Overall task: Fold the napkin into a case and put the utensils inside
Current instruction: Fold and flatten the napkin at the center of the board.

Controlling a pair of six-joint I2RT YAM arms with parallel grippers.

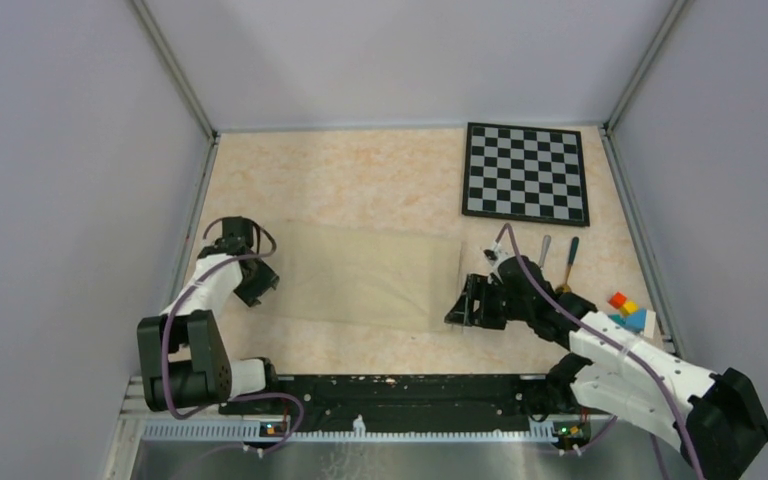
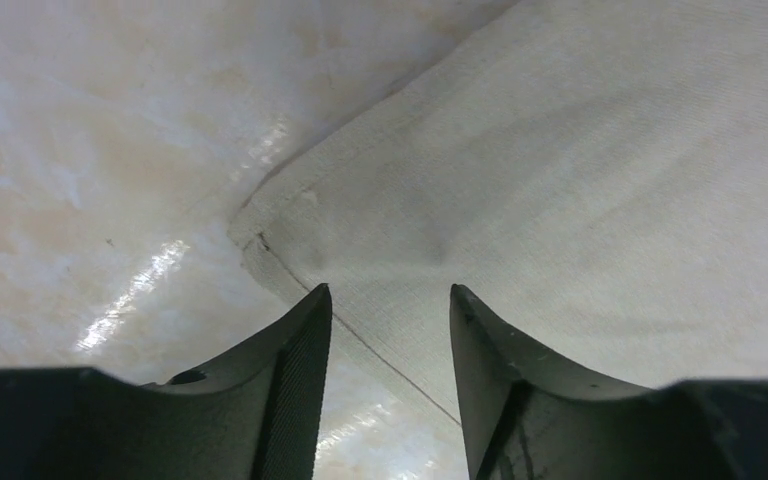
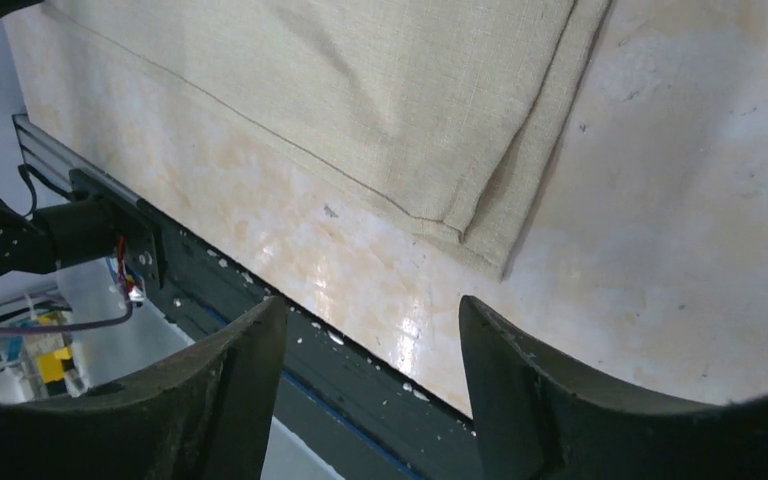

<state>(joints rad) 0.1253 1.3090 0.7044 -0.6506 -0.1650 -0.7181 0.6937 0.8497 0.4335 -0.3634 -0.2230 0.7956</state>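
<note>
Overhead and wrist views of the folding stage. The napkin [image 1: 360, 275] lay flat on the table [image 1: 360, 180] as a long folded band, spanning the middle ground between the two arms. The left gripper [image 1: 257, 284] stood at the band's left end; in the left wrist view its fingers [image 2: 295, 350] were apart, with a hemmed corner of the napkin [image 2: 580, 180] lying beneath and between them and no cloth visibly pinched. The right gripper [image 1: 463, 305] stood at the band's right near corner; in the right wrist view its fingers [image 3: 240, 380] were spread wide with nothing between them, and the doubled corner of the napkin [image 3: 360, 90] lay just ahead of the tips, apart from them. The utensils, a knife [image 1: 544, 250] and a spoon [image 1: 569, 262], lay side by side on bare tabletop to the right of the napkin, behind the right arm's wrist and outside the cloth. A checkered board [image 1: 526, 172] occupied the far right corner, and coloured blocks [image 1: 627, 310] sat near the right edge.
</note>
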